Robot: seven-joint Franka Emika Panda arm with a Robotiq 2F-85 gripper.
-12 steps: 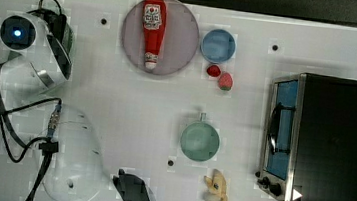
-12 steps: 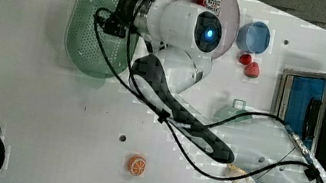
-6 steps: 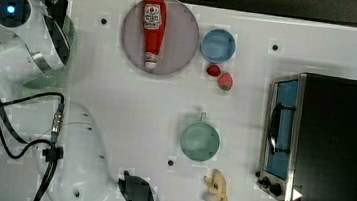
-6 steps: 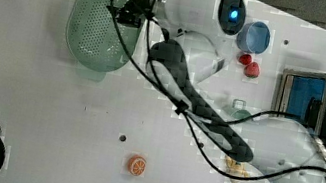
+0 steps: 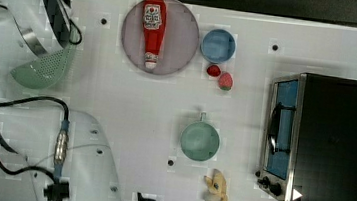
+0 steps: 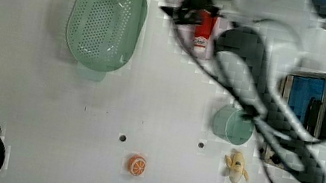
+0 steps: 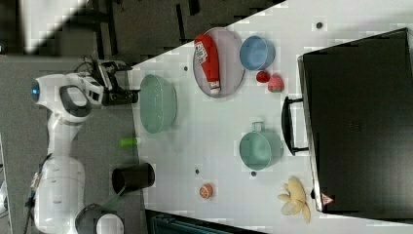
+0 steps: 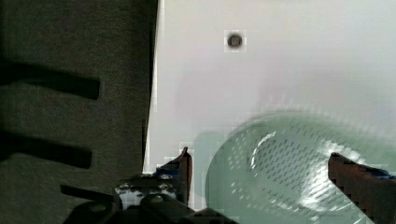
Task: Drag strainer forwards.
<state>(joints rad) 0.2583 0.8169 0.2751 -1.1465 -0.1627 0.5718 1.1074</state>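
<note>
Strainer sits on the white table near the left view's top left, clear of the arm, its perforated centre facing up. In the wrist view the end effector hangs over it with fingers spread wide, holding nothing. A green cup stands well apart, near the toaster oven.

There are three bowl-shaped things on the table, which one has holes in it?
The large pale mint-green oval plastic strainer, with small holes across its middle. The round green cup with a short handle and the small blue bowl have solid bottoms.
</note>
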